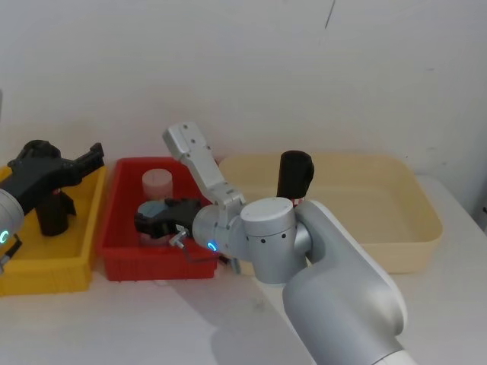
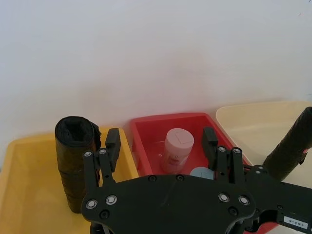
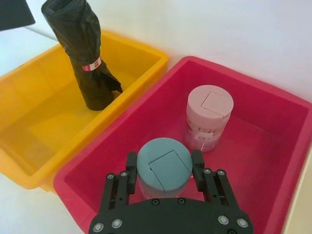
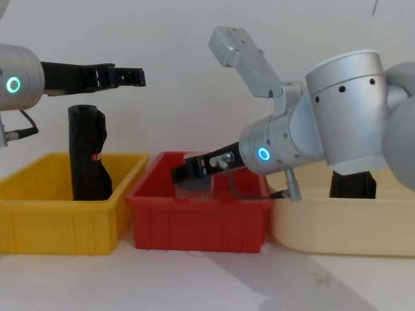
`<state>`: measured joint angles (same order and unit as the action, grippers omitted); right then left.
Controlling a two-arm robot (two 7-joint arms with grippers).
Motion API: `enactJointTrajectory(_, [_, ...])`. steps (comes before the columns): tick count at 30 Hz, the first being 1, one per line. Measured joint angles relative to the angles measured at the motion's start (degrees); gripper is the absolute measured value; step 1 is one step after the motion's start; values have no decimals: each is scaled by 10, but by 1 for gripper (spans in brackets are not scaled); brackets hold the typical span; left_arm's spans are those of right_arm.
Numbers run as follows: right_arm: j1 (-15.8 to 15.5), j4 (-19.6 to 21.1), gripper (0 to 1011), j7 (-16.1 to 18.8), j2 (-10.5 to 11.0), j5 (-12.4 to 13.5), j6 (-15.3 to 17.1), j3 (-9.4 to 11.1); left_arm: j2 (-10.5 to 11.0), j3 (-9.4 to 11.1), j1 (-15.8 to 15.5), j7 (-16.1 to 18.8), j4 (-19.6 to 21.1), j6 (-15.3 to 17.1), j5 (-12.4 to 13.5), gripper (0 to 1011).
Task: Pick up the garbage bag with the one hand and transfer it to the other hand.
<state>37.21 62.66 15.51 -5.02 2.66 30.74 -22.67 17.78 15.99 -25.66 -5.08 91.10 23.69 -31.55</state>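
Note:
The garbage bag (image 3: 85, 58), a tall black roll with a red-and-white band, stands upright in the yellow bin (image 3: 29, 161); it also shows in the chest view (image 4: 86, 152) and the head view (image 1: 53, 214). My left gripper (image 2: 161, 144) hangs open above that bin, over and just beside the bag's top (image 2: 74, 156), with nothing between its fingers; from the chest it sits higher than the bag (image 4: 130, 76). My right gripper (image 3: 164, 165) is down in the red bin (image 3: 273, 146), shut on a teal-lidded jar (image 3: 163, 165).
A pink-lidded jar (image 3: 209, 114) stands behind the teal one in the red bin. A second black roll (image 1: 295, 173) stands in the wide cream bin (image 1: 411, 228) on the right. The three bins sit side by side against a white wall.

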Motion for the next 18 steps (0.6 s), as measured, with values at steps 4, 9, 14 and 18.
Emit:
enactJointTrajectory(4, [-5,10,647,-2,-1,8,6,8,0,0,0,0,0,0,0,1001])
enactJointTrajectory(9, [-12,28,647,-8,-2,17,7,21,0,0,0,0,0,0,0,1001])
enactJointTrajectory(14, [-16,53,647,-16,-1,26,6,36,0,0,0,0,0,0,0,1001])
enactJointTrajectory(18, [-18,77,647,-24,1,33,4,50,0,0,0,0,0,0,0,1001])
